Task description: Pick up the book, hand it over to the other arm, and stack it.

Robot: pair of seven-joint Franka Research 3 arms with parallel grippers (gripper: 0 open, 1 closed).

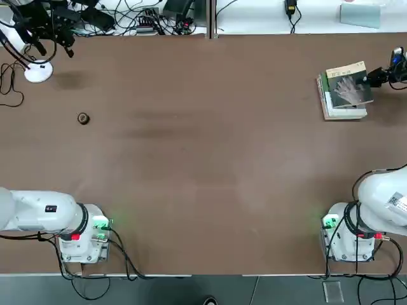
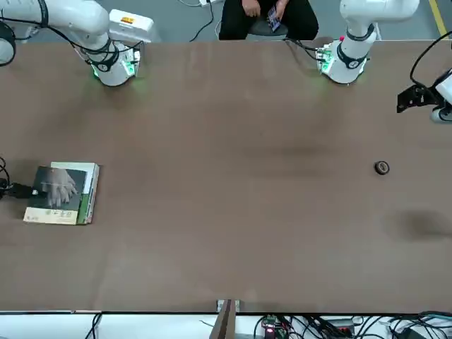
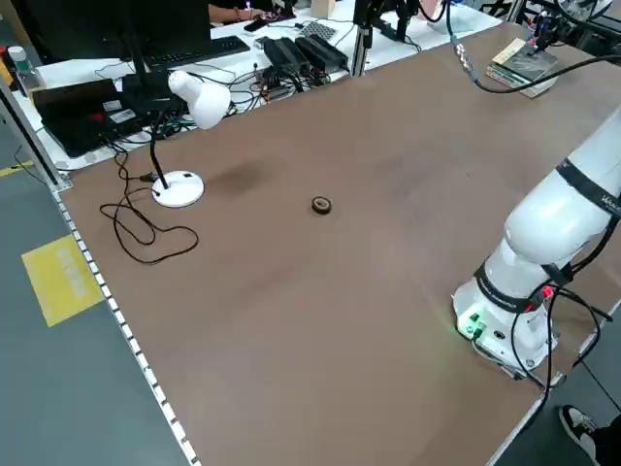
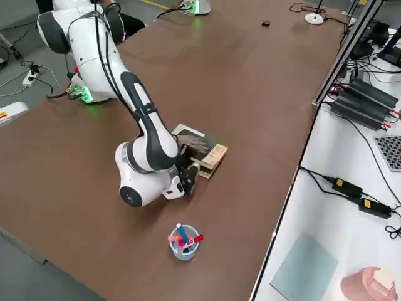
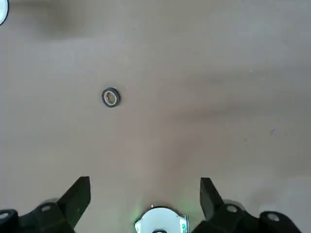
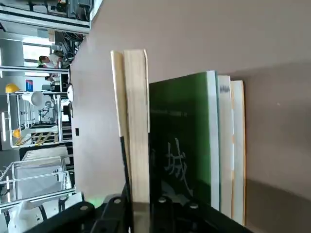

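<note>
The book (image 1: 348, 84), thin, dark grey with a pale hand on its cover, lies on top of a stack of green and white books (image 1: 343, 108) at the table's far right. It also shows from the front as the book (image 2: 56, 187). My right gripper (image 1: 376, 77) reaches in from the right and is shut on the book's outer edge. In the right wrist view the fingers clamp its cream page edge (image 6: 136, 121), which rests against the green cover (image 6: 180, 145). My left gripper (image 5: 143, 189) hangs open and empty high over the table's left side.
A small dark ring (image 1: 83, 118) lies on the left part of the table, with a white desk lamp (image 1: 38, 71) behind it. A cup of pens (image 4: 182, 241) stands near the right arm. Cables run along the far edge. A person (image 2: 268, 18) sits behind the bases.
</note>
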